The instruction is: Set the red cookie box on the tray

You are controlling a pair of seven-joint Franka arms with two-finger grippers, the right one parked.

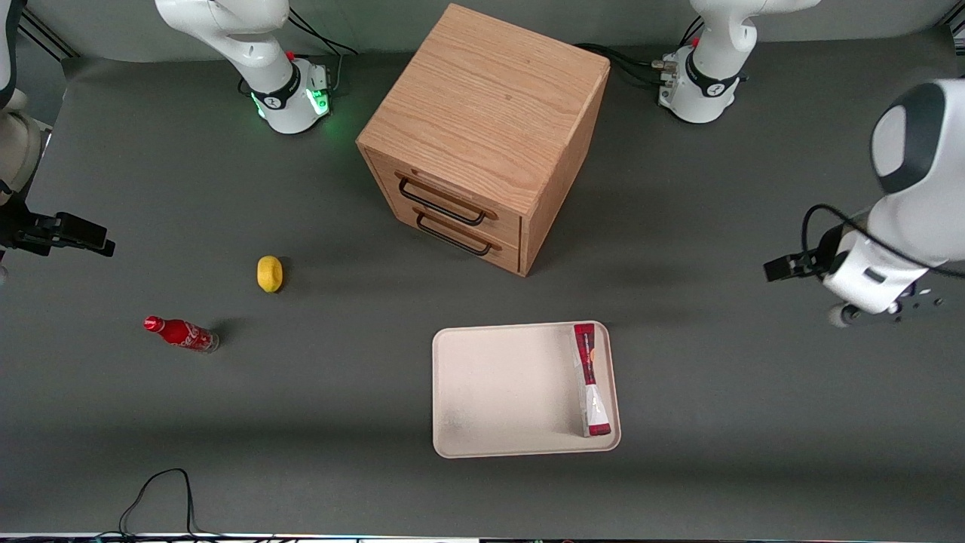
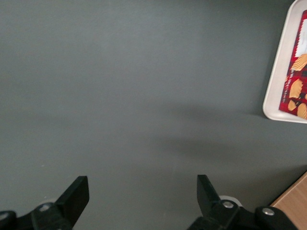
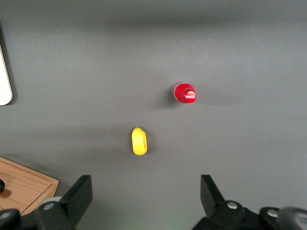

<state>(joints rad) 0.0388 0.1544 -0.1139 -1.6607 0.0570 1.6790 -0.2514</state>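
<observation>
Grey worktop (image 1: 301, 422): red cookie box (image 1: 590, 381) lies in tray (image 1: 497, 392).
Gripper (image 2: 142, 197) hovers apart above bare worktop, released, holding nothing; soda bottle (image 1: 181, 333) script reads Coca-Cola.

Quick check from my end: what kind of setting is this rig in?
Likely a robotics lab bench: a grey-matted table, arm bases bolted on, and staged props, the tray holding the red cookie box, and a wooden drawer cabinet. The gripper hangs open over bare mat.

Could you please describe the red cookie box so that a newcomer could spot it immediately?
Find the wooden drawer cabinet; nearer the camera lies the cream tray. The red cookie box rests in it on its narrow edge, along the rim at the working arm's end. It is long and slim, unlike the small red soda bottle. The left tool hovers open, apart from it.
</observation>
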